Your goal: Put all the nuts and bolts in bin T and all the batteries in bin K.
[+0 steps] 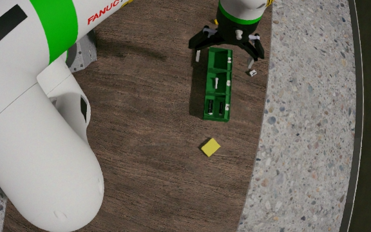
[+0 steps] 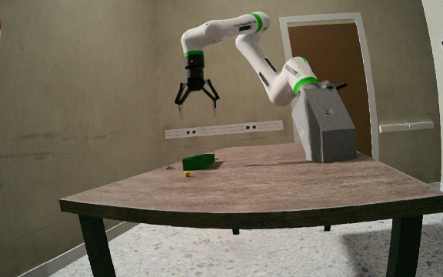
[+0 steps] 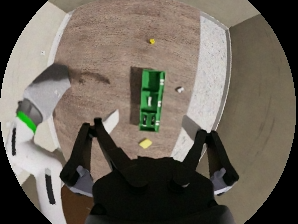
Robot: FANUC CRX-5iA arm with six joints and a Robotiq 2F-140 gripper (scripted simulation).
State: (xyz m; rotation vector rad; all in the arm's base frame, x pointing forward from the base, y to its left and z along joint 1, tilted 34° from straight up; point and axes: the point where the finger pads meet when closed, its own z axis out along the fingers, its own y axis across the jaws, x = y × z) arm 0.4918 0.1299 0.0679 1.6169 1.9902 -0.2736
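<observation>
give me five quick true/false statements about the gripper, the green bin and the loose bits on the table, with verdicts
1. The gripper hangs open, high above the table. True.
2. The gripper grips a battery. False: nothing is between its fingers.
3. Two dark batteries lie in an end compartment of the green bin. True.
4. The yellow block lies inside the green bin. False: it lies on the table, apart from the bin.
5. A small pale part lies on the table outside the bin, near the table's edge. True.
</observation>
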